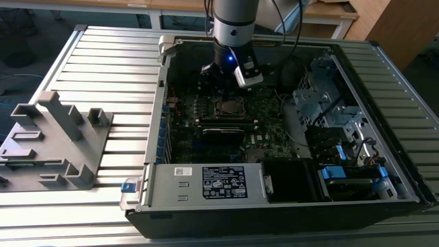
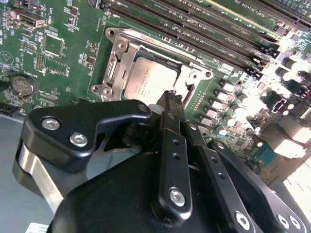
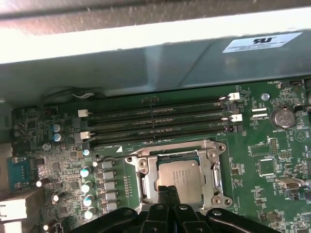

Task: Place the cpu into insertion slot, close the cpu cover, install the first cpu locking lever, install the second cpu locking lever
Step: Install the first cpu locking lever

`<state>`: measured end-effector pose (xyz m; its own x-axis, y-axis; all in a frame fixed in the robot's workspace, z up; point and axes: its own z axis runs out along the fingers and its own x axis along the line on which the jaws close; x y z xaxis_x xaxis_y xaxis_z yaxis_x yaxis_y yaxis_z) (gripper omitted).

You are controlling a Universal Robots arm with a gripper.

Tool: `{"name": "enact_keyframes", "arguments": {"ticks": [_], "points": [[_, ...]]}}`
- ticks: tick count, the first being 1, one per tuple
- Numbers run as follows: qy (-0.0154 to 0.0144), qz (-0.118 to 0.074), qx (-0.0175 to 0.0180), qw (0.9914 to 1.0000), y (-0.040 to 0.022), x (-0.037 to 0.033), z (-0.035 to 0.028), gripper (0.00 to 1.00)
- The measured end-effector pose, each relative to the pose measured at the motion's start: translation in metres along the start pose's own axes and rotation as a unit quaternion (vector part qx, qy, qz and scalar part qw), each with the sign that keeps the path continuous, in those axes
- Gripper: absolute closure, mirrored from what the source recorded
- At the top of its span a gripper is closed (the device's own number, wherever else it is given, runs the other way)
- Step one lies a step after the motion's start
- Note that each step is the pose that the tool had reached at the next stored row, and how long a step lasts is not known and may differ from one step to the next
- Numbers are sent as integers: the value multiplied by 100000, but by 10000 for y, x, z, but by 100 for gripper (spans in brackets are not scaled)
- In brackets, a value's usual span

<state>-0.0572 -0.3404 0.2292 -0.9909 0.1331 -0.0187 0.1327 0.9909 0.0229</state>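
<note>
In the second wrist view the cover [image 2: 118, 65] appears down, framing the cpu [image 2: 153, 80] seated in its socket [image 2: 112, 35]. The gripper [image 2: 170, 95], clenched on nothing, hangs with its tips at the cpu's edge. This looks like lever work: keep the tips low, press the lever steadily, and stay off the chip's top.

Looks down from well back on the whole computer case [image 1: 205, 222] in the exterior view; peers close at the cpu [image 2: 151, 80] [image 3: 181, 178] in both wrist views.
</note>
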Motion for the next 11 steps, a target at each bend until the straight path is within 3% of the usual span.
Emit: {"name": "enact_keyframes", "arguments": {"ticks": [6,11], "points": [[-10,2,-14,100000,1,4,-38,89],[-99,2,-12,100000,-11,90,-40,89]]}}
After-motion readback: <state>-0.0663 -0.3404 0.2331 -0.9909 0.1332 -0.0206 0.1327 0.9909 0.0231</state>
